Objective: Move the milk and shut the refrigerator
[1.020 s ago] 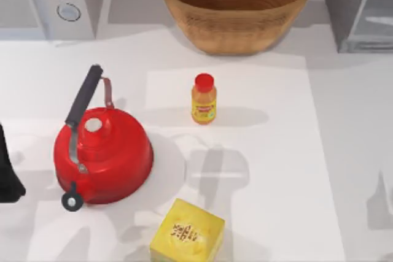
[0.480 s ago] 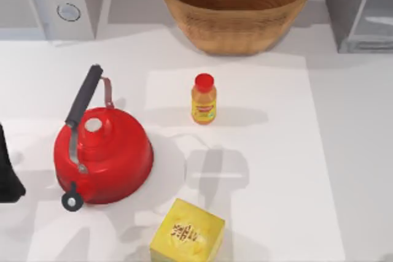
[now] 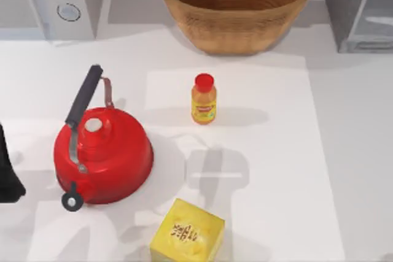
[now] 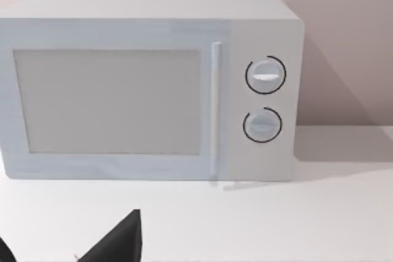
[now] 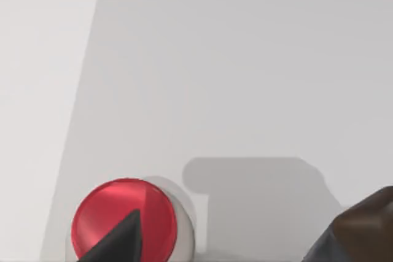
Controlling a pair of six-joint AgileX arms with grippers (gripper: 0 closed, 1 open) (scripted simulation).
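Large grey boxy refrigerator point(image 3: 359, 10): far right corner of the table, beside a woven wicker basket point(image 3: 236, 10). Left gripper point(image 4: 61, 256): parked at the left edge, spread, empty. Right gripper point(image 5: 132, 237): above a white red-capped bottle point(image 3: 203, 99), grip cannot be told. Hazard: a wide reach for the door likely clips the basket

Simulated kitchen counter: microwave point(image 4: 147, 87), red kettle point(image 3: 102, 153), wicker basket point(image 3: 236, 5), grey refrigerator point(image 3: 357, 5).
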